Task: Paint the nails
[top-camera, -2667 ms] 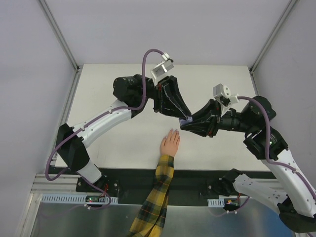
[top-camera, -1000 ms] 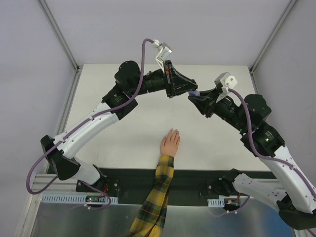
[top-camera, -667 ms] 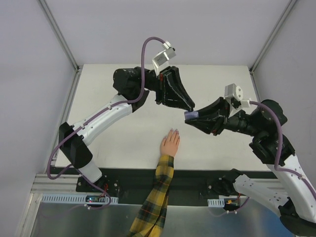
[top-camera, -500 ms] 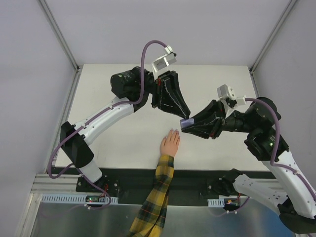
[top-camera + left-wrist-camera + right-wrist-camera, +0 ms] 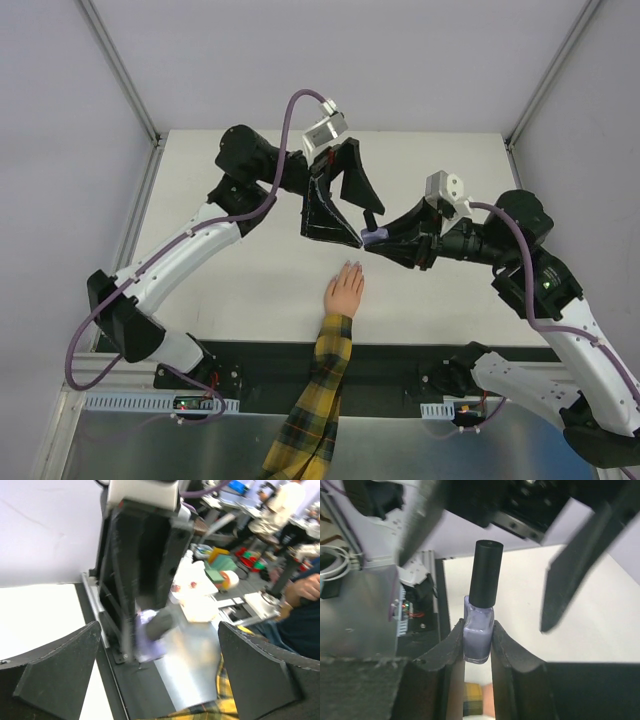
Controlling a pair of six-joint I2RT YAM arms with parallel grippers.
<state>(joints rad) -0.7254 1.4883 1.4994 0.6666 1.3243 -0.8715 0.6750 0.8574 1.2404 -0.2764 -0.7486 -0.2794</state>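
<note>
A pale hand (image 5: 345,291) in a yellow-and-dark plaid sleeve (image 5: 316,398) lies flat on the white table (image 5: 240,290). The nails at its fingertips (image 5: 350,267) are too indistinct to make out. My right gripper (image 5: 376,240) (image 5: 478,630) is shut on a small purple bottle (image 5: 478,641) with a black cap (image 5: 485,573). It holds the bottle in the air just beyond the fingertips. My left gripper (image 5: 363,226) (image 5: 159,630) is open wide, its fingers to either side of the cap and apart from it. The bottle (image 5: 149,636) shows blurred in the left wrist view.
Metal frame rails (image 5: 120,70) and pale walls close in the table on the left, back and right. A black strip (image 5: 400,352) runs along the near edge, where the plaid arm crosses it. Both arm bases (image 5: 190,375) sit there.
My left gripper has gone from shut at the bottle's cap to wide open. The cap stays on the bottle. The right gripper has kept its hold and shifted slightly.
</note>
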